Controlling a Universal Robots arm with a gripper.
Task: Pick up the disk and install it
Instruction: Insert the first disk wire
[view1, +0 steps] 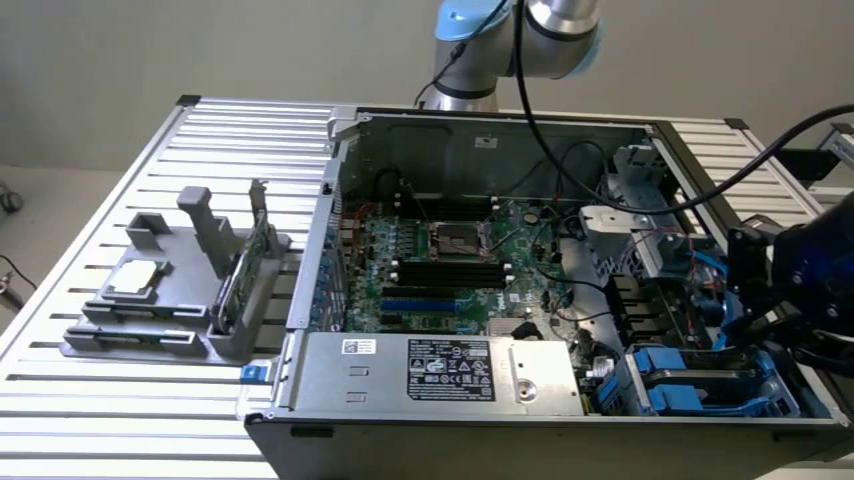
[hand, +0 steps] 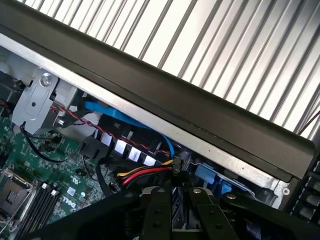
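Observation:
My gripper (view1: 747, 305) hangs over the open computer case (view1: 350, 180) at the exterior view's right, above the drive bays. In the wrist view the gripper (hand: 178, 200) has its two black fingers (hand: 159, 212) drawn close on a small black connector at the end of red, yellow and black wires. From outside, the gripper's dark body hides most of the connector. Below it is a drive bay with blue rails (view1: 694, 385). The bay's blue plastic (hand: 205, 175) lies just past the fingertips.
A grey stand (view1: 160, 320) on the slatted table at the exterior view's left holds a silver chip (view1: 138, 278) and an upright green card (view1: 240, 270). Inside the case are the motherboard (view1: 441, 260), power supply (view1: 441, 370) and loose cables (hand: 145, 172). The case wall (hand: 200, 115) runs close by.

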